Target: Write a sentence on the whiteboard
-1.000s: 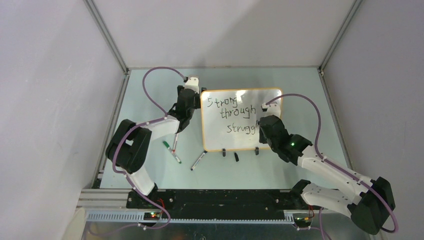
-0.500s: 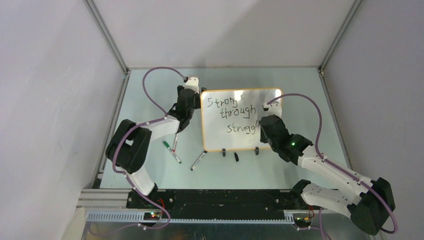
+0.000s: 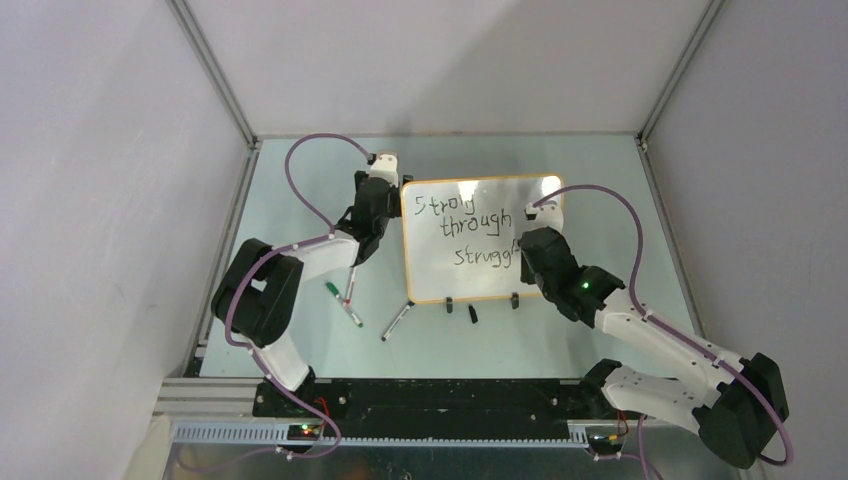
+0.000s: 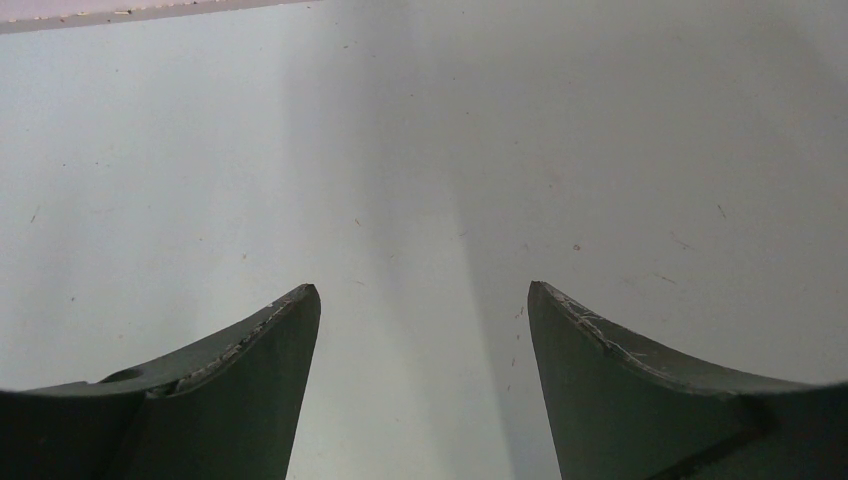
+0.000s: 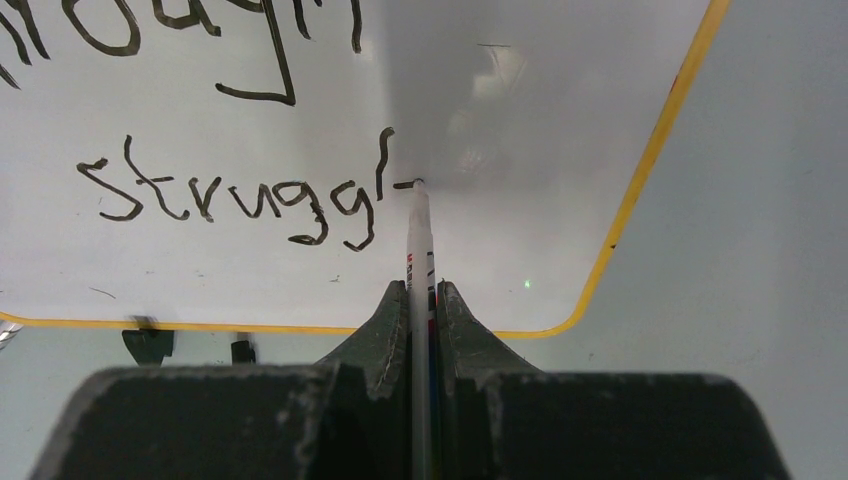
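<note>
The whiteboard (image 3: 480, 270) stands on the table, yellow-rimmed, with two black clip feet at its near edge. The sentence (image 3: 470, 225) reads "Strong", "through" and a partial third line. In the right wrist view the whiteboard (image 5: 520, 120) shows the sentence (image 5: 240, 200) ending in "struggl" with a short dash after it. My right gripper (image 5: 421, 288) is shut on a white marker (image 5: 417, 240) whose tip touches the board at that dash; it also shows in the top view (image 3: 522, 243). My left gripper (image 4: 424, 296) is open and empty over bare table, beside the board's left edge (image 3: 392, 185).
Three loose markers lie left of the board's near corner: a green-capped one (image 3: 332, 289), one (image 3: 351, 311) beside it and one (image 3: 396, 322) by the corner. A small black cap (image 3: 473, 313) lies in front of the board. Walls enclose the table.
My right gripper has shifted slightly right along the third line with the marker. The left arm has not moved.
</note>
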Robot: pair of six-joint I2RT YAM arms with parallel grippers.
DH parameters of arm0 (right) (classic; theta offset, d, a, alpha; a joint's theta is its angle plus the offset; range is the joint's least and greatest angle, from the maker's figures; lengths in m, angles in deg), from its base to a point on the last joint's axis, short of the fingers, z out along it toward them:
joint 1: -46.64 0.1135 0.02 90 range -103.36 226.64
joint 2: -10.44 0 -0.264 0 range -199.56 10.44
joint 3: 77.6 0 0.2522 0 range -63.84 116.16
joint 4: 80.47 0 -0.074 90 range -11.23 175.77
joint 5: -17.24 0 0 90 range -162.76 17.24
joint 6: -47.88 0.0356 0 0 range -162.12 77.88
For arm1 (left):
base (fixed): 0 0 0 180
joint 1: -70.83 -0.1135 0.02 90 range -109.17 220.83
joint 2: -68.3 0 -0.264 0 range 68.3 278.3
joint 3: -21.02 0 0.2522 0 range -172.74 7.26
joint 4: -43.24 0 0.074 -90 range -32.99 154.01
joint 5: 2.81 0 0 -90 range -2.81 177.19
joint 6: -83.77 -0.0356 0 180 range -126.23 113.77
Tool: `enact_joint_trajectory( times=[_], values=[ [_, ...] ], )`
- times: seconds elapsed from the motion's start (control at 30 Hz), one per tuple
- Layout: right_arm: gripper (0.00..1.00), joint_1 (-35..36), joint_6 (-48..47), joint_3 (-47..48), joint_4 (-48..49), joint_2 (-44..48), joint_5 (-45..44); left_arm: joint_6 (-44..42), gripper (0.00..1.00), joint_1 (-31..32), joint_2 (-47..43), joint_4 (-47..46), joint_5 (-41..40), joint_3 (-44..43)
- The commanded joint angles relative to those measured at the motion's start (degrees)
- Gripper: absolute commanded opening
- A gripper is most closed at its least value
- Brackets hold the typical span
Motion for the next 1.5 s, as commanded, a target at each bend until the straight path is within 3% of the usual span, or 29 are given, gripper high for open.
enact_joint_trajectory(
  times=[0.0,0.87,1.47],
  values=[
    [0.00,-0.4,-0.7,2.0,2.9,-0.3,0.0,0.0,0.82,0.2,-1.3,-2.6,0.4,0.4],
    [0.00,-0.3,-0.9,2.9,2.8,-1.3,2.6,0.0,0.82,0.3,-1.2,-2.5,0.5,0.4],
    [0.00,0.9,2.2,1.4,-2.5,0.6,0.9,0.0,0.82,0.2,-1.2,-2.6,0.4,0.5]
  ],
)
